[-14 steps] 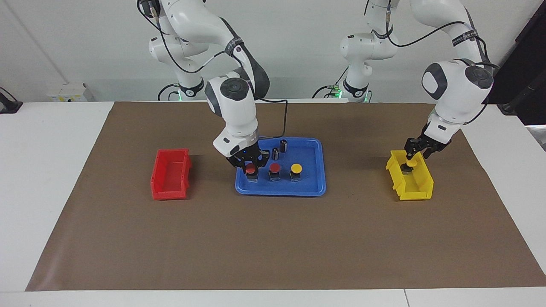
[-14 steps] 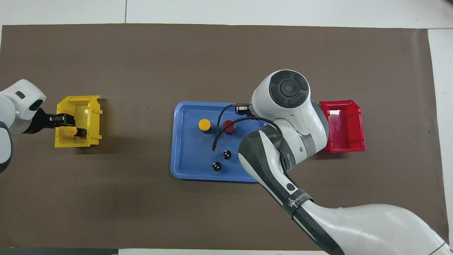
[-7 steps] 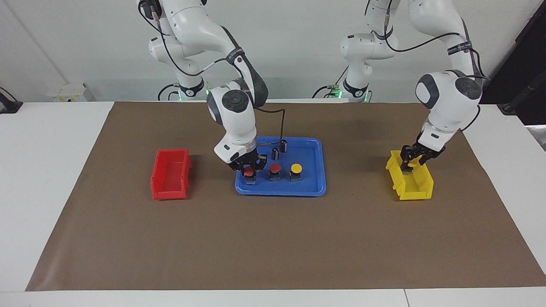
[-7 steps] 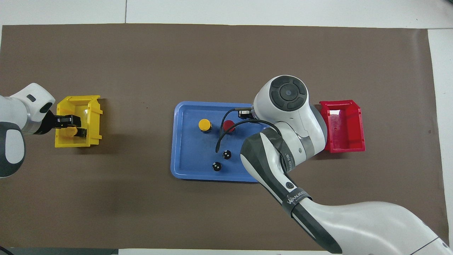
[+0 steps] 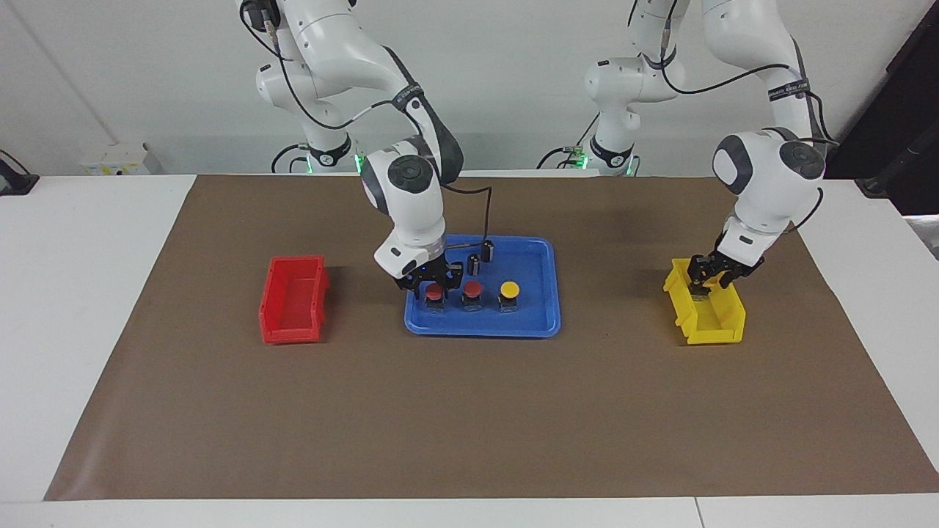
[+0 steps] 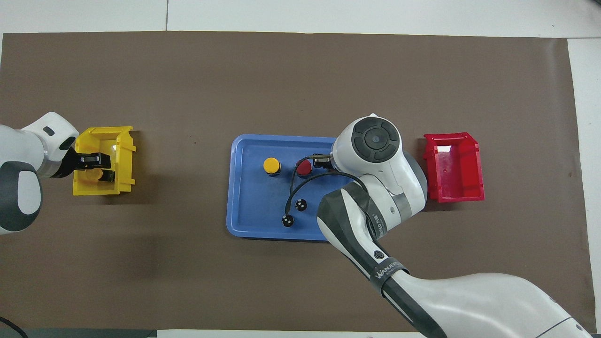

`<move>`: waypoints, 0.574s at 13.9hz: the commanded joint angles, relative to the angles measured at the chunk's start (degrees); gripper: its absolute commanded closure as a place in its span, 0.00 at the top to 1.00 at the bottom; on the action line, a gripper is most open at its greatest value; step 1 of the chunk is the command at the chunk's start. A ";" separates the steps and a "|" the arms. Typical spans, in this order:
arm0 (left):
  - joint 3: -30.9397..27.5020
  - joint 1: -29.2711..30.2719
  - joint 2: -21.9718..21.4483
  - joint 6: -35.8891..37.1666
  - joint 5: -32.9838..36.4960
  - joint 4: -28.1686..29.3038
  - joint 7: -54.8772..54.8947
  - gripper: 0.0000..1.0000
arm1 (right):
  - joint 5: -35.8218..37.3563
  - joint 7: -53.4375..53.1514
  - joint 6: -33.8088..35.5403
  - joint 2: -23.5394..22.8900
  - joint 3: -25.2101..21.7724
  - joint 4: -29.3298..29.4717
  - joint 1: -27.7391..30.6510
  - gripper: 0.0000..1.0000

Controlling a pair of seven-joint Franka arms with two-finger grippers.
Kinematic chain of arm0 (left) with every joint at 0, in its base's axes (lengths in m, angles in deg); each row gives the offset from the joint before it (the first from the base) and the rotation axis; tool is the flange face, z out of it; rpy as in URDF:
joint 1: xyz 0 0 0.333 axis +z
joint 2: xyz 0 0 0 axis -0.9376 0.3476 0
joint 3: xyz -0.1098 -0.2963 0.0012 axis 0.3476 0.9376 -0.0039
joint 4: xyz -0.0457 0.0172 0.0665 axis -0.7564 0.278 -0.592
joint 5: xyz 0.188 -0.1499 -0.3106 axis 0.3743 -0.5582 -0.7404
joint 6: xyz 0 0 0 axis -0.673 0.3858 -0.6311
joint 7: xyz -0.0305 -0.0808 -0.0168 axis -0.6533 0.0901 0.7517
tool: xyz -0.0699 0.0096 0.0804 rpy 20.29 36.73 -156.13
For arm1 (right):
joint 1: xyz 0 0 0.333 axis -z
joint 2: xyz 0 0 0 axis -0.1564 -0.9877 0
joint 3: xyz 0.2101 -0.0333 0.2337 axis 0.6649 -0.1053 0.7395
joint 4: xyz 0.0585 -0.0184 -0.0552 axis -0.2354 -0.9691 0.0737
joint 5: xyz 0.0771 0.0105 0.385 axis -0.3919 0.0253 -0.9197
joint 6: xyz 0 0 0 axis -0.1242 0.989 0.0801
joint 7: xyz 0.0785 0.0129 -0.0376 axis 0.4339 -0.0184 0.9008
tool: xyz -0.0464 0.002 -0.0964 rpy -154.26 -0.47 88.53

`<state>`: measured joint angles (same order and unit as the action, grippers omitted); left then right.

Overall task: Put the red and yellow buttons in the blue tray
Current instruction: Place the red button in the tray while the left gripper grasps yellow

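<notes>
Fingers of the right gripper (image 5: 433,282) are standing apart on either side of a red button (image 5: 434,295), which is sitting on the floor of the blue tray (image 5: 539,323) at the tray's end toward the right arm; whether the pads are touching the button cannot be told. Beside it in the tray, a second red button (image 5: 472,291) and then a yellow button (image 5: 508,293) are standing in a row along the tray's edge farther from the robots. Two small dark cylinders (image 5: 480,257) are standing in the tray nearer to the robots than that row. A red bin (image 5: 293,298) is lying apart from the tray, toward the right arm's end of the table. A yellow bin (image 5: 708,308) is lying well apart from the tray, toward the left arm's end. Down inside that bin, the left gripper (image 5: 710,275) is beside another yellow button (image 6: 96,173); whether its fingers are gripping the button cannot be told.
</notes>
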<state>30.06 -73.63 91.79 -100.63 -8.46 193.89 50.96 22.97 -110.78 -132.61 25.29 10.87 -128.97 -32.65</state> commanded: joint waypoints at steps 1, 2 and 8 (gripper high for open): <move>0.44 0.98 -0.96 -1.77 -0.29 2.06 1.91 0.66 | 0.41 -0.52 4.40 3.13 -0.01 2.60 3.77 1.00; 0.44 1.15 -1.13 -2.03 -0.29 2.76 2.26 0.66 | 0.50 -0.34 7.22 4.36 -0.10 4.27 5.44 1.00; 0.44 1.15 -0.79 -2.39 -0.29 1.98 1.74 0.01 | -0.20 9.21 28.57 9.20 -0.19 17.89 18.19 1.00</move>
<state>30.08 -73.31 91.79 -101.81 -8.46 195.21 51.80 23.24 -105.67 -109.68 34.14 10.03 -115.66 -17.59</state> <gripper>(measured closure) 0.608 0.000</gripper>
